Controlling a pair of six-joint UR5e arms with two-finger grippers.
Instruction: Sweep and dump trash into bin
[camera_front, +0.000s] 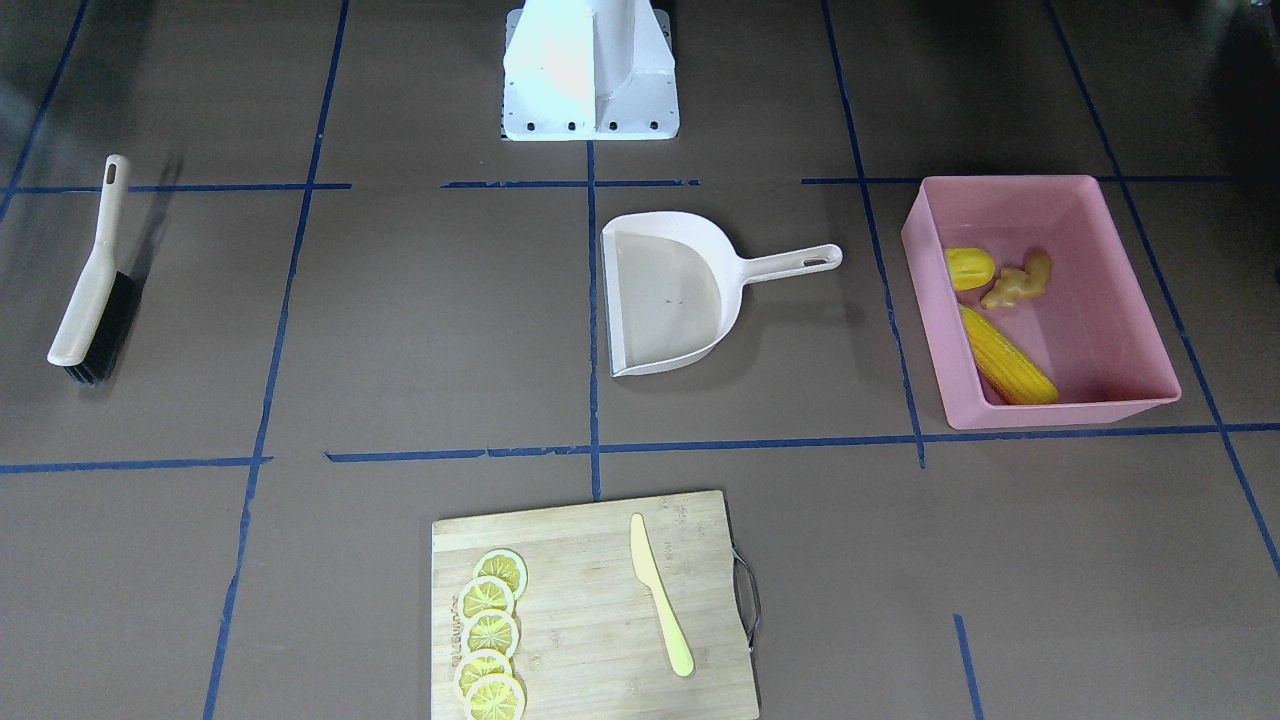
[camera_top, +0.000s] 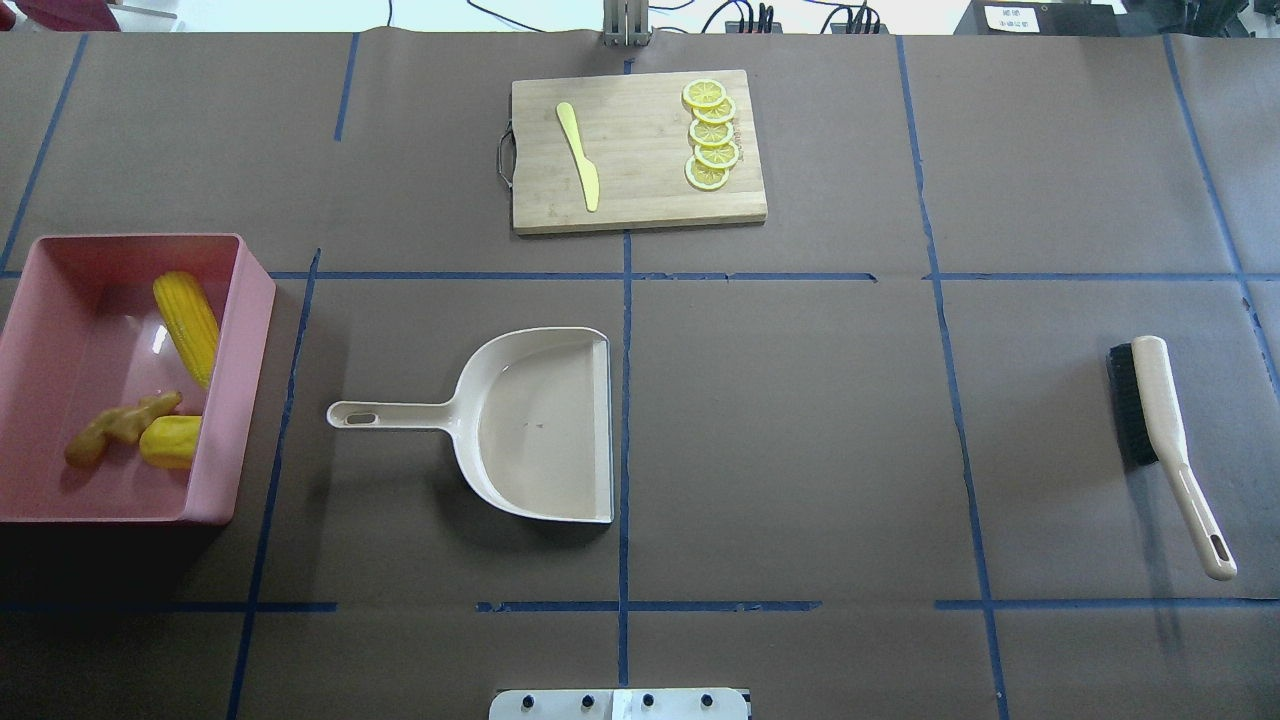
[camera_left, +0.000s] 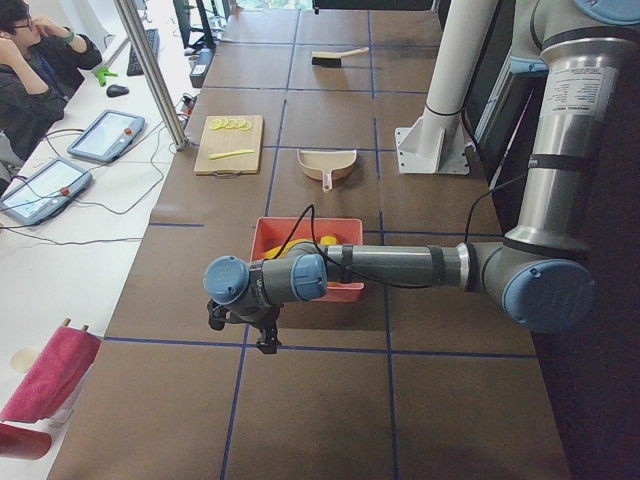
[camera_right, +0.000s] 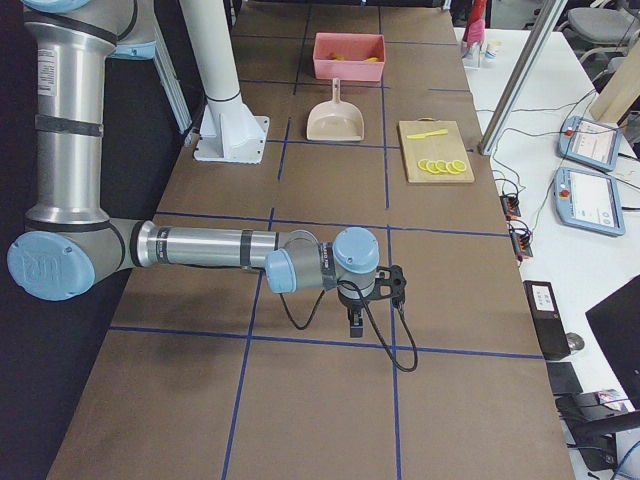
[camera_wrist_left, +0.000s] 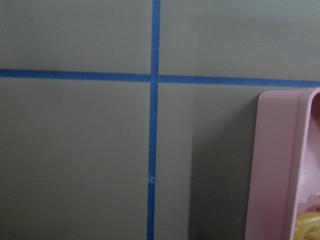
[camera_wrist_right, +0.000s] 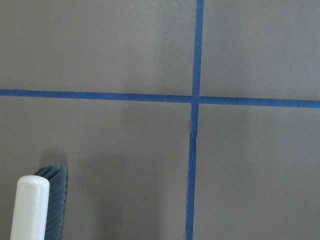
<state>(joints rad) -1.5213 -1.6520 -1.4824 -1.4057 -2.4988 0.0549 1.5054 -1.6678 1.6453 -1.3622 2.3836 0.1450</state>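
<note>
The pink bin (camera_front: 1060, 415) stands at the table's left end; it also shows in the overhead view (camera_top: 240, 400) and the left wrist view (camera_wrist_left: 275, 165). Inside lie the corn cob (camera_front: 1005, 358) (camera_top: 187, 325), the small yellow fruit (camera_front: 968, 268) (camera_top: 170, 442) and the ginger root (camera_front: 1020, 282) (camera_top: 115, 428). My left gripper (camera_left: 265, 340) hangs over the table beside the bin's outer side. My right gripper (camera_right: 355, 325) hangs over bare table beyond the brush. Both show only in the side views, and both are open.
The beige dustpan (camera_front: 670, 300) (camera_top: 540, 425) lies empty mid-table, handle toward the bin. The brush (camera_front: 95, 280) (camera_top: 1165, 440) lies at the right end. A cutting board (camera_top: 640, 150) with lemon slices and a plastic knife sits at the far edge. The robot base (camera_front: 590, 70) stands at the near edge.
</note>
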